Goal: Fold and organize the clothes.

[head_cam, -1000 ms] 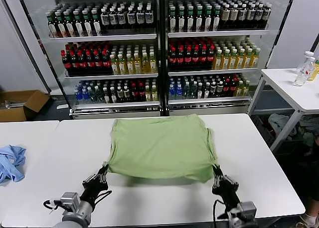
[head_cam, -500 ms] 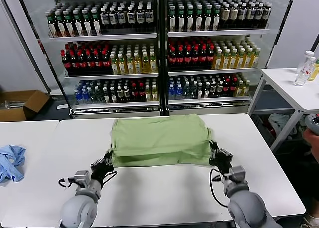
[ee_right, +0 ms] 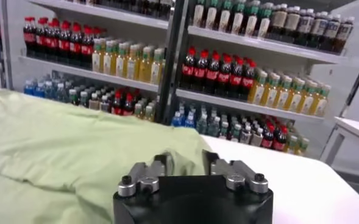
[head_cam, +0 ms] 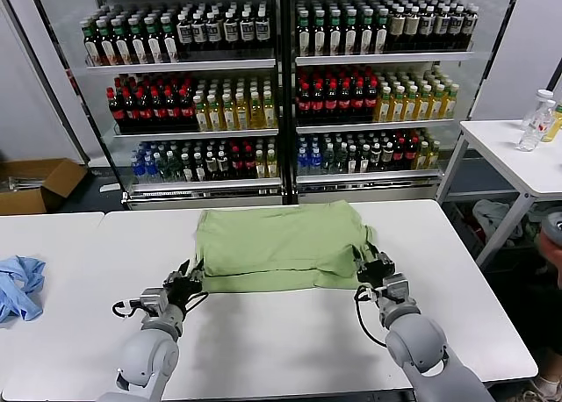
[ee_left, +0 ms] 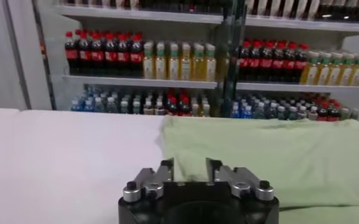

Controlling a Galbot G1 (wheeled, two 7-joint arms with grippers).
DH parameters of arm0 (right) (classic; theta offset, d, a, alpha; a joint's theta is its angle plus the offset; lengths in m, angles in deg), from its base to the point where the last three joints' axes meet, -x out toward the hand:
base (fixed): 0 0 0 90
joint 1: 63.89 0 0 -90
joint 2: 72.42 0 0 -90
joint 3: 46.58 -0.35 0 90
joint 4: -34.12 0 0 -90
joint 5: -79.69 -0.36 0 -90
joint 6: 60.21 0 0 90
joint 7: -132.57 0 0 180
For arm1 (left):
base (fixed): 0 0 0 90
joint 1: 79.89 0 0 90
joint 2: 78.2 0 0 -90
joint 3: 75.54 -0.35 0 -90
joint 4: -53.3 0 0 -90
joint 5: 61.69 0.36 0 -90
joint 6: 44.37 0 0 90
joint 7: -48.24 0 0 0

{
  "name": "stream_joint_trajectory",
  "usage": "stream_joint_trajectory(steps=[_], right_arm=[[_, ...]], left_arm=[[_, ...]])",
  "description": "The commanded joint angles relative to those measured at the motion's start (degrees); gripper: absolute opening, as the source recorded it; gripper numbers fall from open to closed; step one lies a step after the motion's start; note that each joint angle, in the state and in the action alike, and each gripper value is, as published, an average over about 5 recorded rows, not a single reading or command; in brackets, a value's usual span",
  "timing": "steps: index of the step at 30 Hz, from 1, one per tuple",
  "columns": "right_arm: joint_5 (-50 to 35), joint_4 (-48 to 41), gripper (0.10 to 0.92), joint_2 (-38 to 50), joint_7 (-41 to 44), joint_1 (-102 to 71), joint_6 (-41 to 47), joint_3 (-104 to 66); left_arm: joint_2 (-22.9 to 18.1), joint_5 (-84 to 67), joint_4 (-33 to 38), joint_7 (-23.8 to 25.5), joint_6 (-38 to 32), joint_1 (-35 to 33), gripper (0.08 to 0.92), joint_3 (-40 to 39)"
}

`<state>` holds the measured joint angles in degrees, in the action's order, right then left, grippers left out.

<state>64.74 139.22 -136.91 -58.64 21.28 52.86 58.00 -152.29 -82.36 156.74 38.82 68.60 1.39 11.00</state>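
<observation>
At centre frame the shirt (head_cam: 279, 247) lies folded on the table (head_cam: 290, 340); left gripper (head_cam: 190, 276) and right gripper (head_cam: 370, 263) each open at a lower corner.

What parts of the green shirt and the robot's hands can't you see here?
- Shirt: collar, buttons and mark are hidden in all views; only plain folded cloth faces up.
- Left gripper: left wrist view, fingertips are in sight, open at the cloth's edge.
- Right gripper: right wrist view, fingertips are in sight, open at the cloth's edge.
</observation>
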Motion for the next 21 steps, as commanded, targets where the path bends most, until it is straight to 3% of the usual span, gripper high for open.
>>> stream_joint_trajectory(steps=[1, 6, 10, 13, 21], right_arm=[[0.41, -0.32, 0.683, -0.91, -0.27, -5.16, 1.52, -3.34], [-2.8, -5.22, 0.8, -2.15, -0.18, -2.53, 3.27, -1.84], [-4.76, -6.99, 0.769, -2.87, -0.28, -1.27, 3.44, -0.82], [-5.16, -7.21, 0.687, -2.73, -0.17, -1.26, 3.06, -0.55], [-5.42, -6.79, 0.454, -1.74, 0.82, -1.83, 1.25, -0.59]], left_arm=[[-0.04, -1.71, 0.83, -2.47, 1.81, -4.0, 0.55, 0.75], [-0.04, -3.67, 0.14, -2.33, 4.5, -2.22, 0.698, 0.15], [-0.08, -4.1, -0.54, -1.64, 5.88, -1.86, 0.78, -0.49], [-0.09, -5.89, -1.03, -1.52, 8.26, -1.79, 0.739, -0.64], [0.1, -10.44, -2.21, -1.84, 10.05, 0.17, 0.507, -0.69]])
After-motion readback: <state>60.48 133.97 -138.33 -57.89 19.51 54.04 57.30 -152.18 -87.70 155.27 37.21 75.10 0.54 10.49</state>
